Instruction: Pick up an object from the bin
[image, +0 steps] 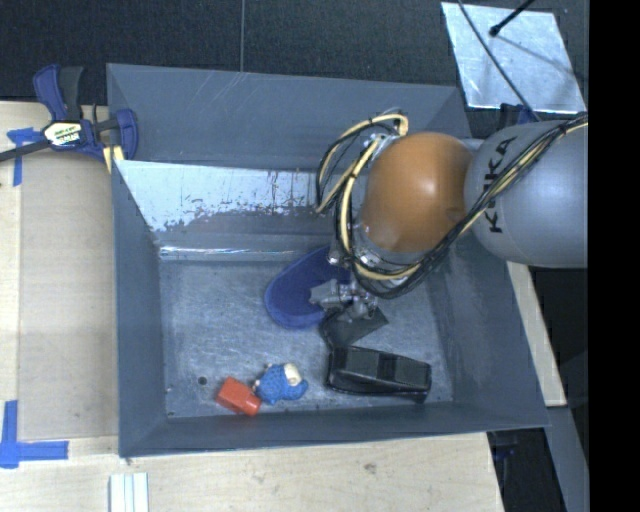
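The claw (350, 305) hung between the blue bowl (290, 292) and the black stapler (382, 373) in the bin (138, 330) centre. Its opening could not be determined. Grasp and lift were not yet done.

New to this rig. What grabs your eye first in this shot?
The arm's orange cover, ringed with looped cables, looms over the upper right of the bin. Below it the pincer sits low near the bin's middle, between a blue dish and a black stapler. Near the front wall lie a small orange block and a blue-and-white toy.
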